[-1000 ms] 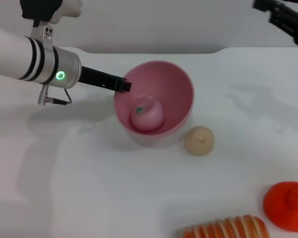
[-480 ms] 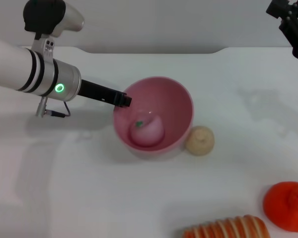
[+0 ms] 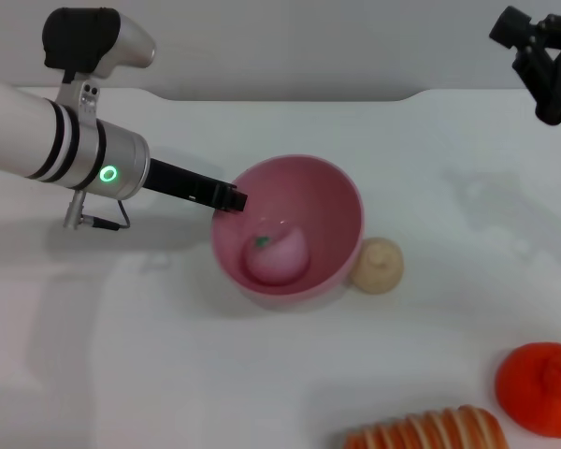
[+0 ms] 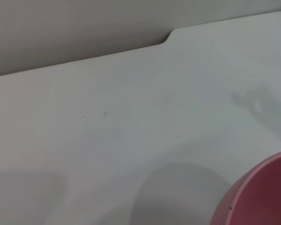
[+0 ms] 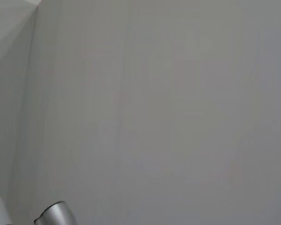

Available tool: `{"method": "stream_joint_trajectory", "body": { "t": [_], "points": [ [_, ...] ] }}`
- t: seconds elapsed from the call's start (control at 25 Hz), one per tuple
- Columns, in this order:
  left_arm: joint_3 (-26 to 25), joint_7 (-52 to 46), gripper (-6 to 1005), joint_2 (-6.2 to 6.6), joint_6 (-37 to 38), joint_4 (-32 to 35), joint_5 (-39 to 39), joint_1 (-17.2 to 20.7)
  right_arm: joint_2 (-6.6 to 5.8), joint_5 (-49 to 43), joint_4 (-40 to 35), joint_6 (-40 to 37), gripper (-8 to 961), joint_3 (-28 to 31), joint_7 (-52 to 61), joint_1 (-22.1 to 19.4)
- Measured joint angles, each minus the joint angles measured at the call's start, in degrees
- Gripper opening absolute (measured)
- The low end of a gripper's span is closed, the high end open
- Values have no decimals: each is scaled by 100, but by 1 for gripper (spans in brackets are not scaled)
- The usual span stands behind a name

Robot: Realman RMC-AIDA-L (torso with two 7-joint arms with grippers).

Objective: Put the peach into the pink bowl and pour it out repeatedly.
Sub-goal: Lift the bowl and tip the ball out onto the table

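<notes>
peach in the bowl, pour not yet made

the peach (image 3: 279, 253) is sitting inside the pink bowl (image 3: 341, 201), low against the inner wall on the side nearer the robot, its small green mark facing up. so the first half of the cycle looks done from where i am standing: the fruit is in.

the left pincer (image 3: 230, 198) is reaching in from the robot's left and is meeting the bowl's rim on that side. its dark tip is sitting right at the edge, and it appears to be pinching the rim, closed down on the thin wall, though the contact itself is too small for me to be sure. the bowl is resting on the white surface (image 3: 168, 374), tipped a little toward the robot so its opening is showing, and nothing is spilling out.

what is left, as i judge it, is the pour itself: tilting the bowl until the peach rolls out, then putting it back in and repeating.

the right pincer (image 3: 540, 56) is hanging high at the far right corner, well apart from the work, its fingers closed and carrying nothing.

a beige bun-like lump (image 3: 376, 265) is touching the bowl's outer side, and it could get nudged when the bowl tips. an orange tangerine (image 3: 539, 388) and a striped bread loaf (image 3: 421, 432) are lying near the front edge, well clear.
</notes>
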Motion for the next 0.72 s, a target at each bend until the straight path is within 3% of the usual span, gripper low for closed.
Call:
{"method": "stream_joint_trajectory", "body": {
  "t": [0.72],
  "points": [
    [27,-9,45,-11,-38,4,-71,36,-16,195,520,267,-2,26,-325,438]
  ]
}}
